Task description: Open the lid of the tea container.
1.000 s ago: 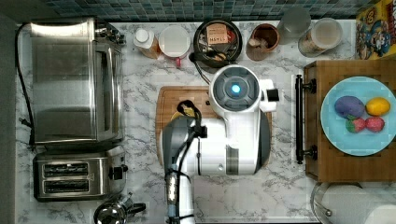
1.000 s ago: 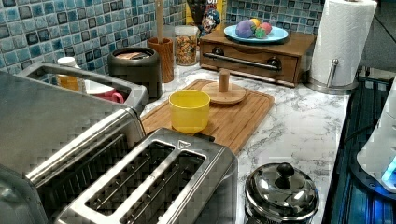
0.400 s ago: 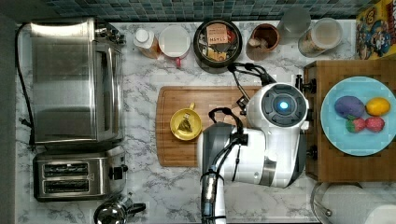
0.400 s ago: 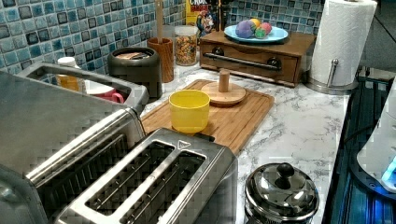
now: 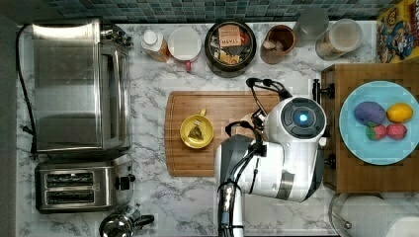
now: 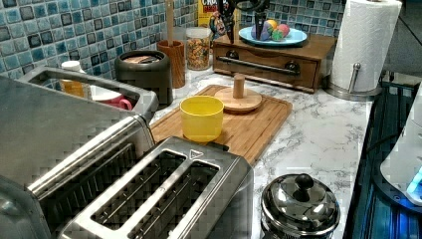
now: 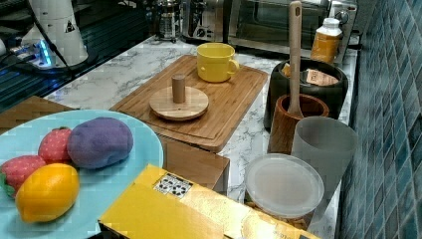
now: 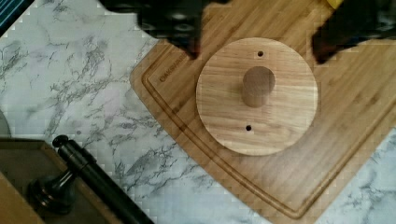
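The arm's swung off rightward; round wooden lid (image 8: 257, 95) sits on the bamboo cutting board (image 7: 219, 107), black tea canister (image 5: 230, 48) open, gripper (image 8: 254, 44) jaws apart. Basically done.

The lid (image 6: 239, 98) lies flat with its knob up on a wooden cutting board (image 6: 259, 124) near the frame's middle, just behind a yellow cup (image 6: 201, 118). The tea container (image 6: 144, 73) stands uncovered left of the board against the blue tiled wall, a wooden cup (image 6: 171, 56) beside it. At the upper middle, dark fingers (image 6: 244, 15) hang above a wooden drawer box (image 6: 268, 59). A toaster (image 6: 164, 199) fills the lower left of the marble counter (image 6: 323, 134).
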{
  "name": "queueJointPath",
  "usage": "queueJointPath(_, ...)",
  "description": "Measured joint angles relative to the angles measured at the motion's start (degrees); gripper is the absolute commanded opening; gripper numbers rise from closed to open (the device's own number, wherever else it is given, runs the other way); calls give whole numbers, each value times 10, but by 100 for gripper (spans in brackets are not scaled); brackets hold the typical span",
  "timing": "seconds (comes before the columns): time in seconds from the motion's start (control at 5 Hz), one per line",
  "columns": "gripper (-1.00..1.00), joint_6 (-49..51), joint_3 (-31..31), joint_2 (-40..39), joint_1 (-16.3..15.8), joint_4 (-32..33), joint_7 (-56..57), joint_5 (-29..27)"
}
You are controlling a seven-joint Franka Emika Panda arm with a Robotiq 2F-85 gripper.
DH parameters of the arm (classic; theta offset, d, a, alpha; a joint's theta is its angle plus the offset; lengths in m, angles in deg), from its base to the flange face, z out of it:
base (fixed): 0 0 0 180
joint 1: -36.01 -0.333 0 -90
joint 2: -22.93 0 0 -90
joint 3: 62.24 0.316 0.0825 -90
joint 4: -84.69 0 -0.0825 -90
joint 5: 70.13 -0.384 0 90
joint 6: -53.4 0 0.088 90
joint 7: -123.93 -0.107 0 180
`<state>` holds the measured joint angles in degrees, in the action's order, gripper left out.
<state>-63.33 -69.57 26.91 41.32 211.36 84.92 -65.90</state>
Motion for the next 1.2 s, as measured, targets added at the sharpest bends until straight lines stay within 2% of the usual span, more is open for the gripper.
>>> queueJointPath(0.4, 100, -126, 16, -26, 1, 48, -2, -1)
queueJointPath(0.8, 100, -142, 1, -82, 6, 55, -3, -2)
queueJointPath(1.2, 100, -208, -2, -122, 13, 68, -3, -12)
